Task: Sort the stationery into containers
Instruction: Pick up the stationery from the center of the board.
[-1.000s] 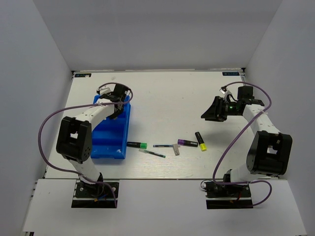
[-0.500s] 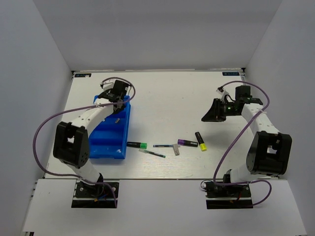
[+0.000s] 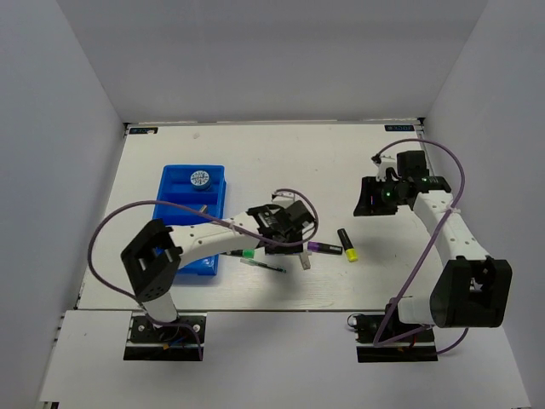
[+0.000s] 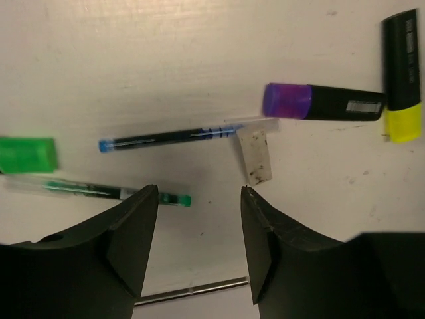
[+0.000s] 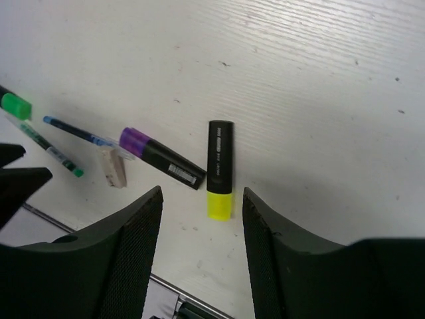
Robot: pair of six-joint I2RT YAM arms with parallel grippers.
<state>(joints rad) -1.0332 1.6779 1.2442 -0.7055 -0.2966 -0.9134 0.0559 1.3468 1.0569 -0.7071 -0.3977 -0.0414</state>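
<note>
Overhead, the blue tray [image 3: 179,204] sits at 9 o'clock on the table [image 3: 281,162], with the patterned roll [image 3: 198,180] in its far end. The left pincer [image 3: 289,223] hovers over the loose items near centre, and the right pincer [image 3: 368,198] is at 2 o'clock. From the left wrist, the jaws stand parted and empty above the whitish eraser block [image 4: 255,155] and blue pen [image 4: 169,136]. Both look light, and the pen may roll, so grip it mid-barrel. From the right wrist, released jaws frame the yellow-ended marker [image 5: 220,169], which looks stiff and smooth and is best pinched across its black body.
</note>
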